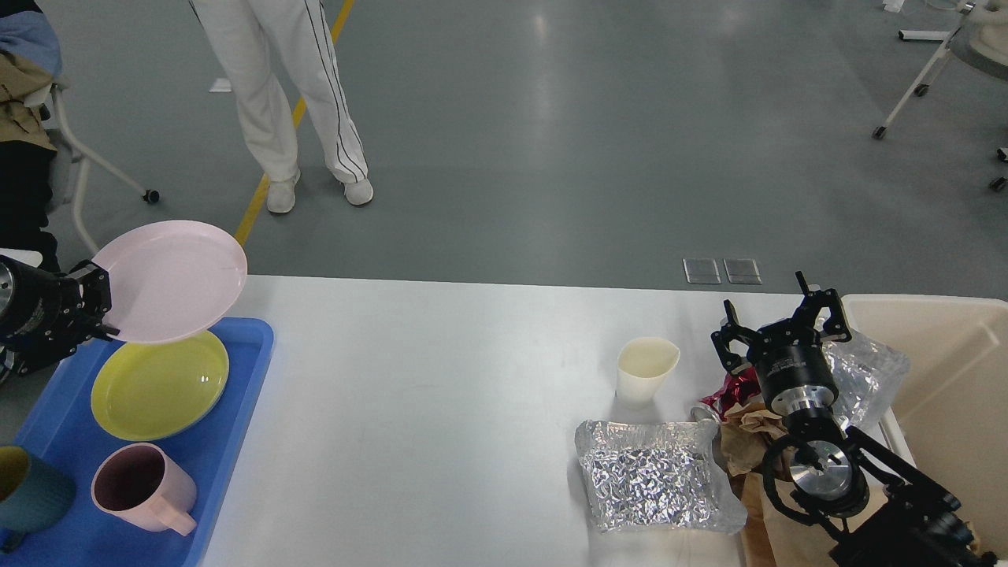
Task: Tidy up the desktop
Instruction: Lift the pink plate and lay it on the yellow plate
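Left gripper [101, 309]: clamped on smooth round pink plate [169, 279] — above glossy yellow plate [157, 384].
Right gripper [781, 324]: fingers spread, empty — near crinkled foil [650, 475].
Desktop [441, 409]: smooth white.

No legible text, label, brand, number or sign. White lettering is present on the black body of the right gripper [780, 331], right of frame centre, but too small to read.

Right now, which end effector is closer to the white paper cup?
Right. The right end effector hovers open just right of the white paper cup, beside the trash pile. The left end effector is far across the desktop, holding the pink plate over the blue tray.
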`<state>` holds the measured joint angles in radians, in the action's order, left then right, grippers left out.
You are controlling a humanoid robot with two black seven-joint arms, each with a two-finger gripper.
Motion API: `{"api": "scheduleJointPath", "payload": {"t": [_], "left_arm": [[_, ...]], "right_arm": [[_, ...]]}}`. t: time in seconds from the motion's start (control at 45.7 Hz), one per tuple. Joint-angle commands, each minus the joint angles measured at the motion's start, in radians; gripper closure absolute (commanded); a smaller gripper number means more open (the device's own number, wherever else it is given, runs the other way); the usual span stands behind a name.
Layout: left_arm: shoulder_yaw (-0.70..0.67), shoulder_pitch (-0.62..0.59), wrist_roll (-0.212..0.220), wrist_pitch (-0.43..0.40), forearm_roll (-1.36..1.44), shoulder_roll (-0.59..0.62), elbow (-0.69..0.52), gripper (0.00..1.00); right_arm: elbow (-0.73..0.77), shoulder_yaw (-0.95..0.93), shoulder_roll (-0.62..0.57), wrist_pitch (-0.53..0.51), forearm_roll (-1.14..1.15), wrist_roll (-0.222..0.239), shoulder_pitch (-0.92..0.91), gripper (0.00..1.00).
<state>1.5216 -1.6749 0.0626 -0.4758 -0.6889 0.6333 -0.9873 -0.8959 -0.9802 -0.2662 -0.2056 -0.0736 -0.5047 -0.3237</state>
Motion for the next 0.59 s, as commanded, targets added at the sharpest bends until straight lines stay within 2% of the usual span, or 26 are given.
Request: {"api": "scheduleJointPath", "payload": {"t": [0.0,0.088,0.175,0.285,0.372,0.569], "left_arm": [[-0.099,0.191,0.037,0.006,0.028,0.023,0.174,1.0],[-0.182,0.288,0.065,0.011,0.046,0.026,0.281,1.0],[-0.253,0.412,0.111,0.031,0.06,0.022,0.358,1.0],[-0.33,0.506,0.169,0.107,0.097,0.009,0.418,1.0],[-0.382,0.518,0.174,0.152,0.155,0.006,0.421,1.0],[-0.465,0.535,0.178,0.152,0.19,0.0,0.418,1.0]], "right_arm": [[0.0,0.0,-0.001,0.0,0.0,0.0,0.0,0.0],[0.0,0.0,0.001,0.0,0.0,0.0,0.0,0.0],[0.0,0.0,-0.001,0.0,0.0,0.0,0.0,0.0],[0.0,0.0,0.001,0.0,0.0,0.0,0.0,0.0],[0.0,0.0,-0.001,0.0,0.0,0.0,0.0,0.0],[0.0,0.0,-0.001,0.0,0.0,0.0,0.0,0.0]]}}
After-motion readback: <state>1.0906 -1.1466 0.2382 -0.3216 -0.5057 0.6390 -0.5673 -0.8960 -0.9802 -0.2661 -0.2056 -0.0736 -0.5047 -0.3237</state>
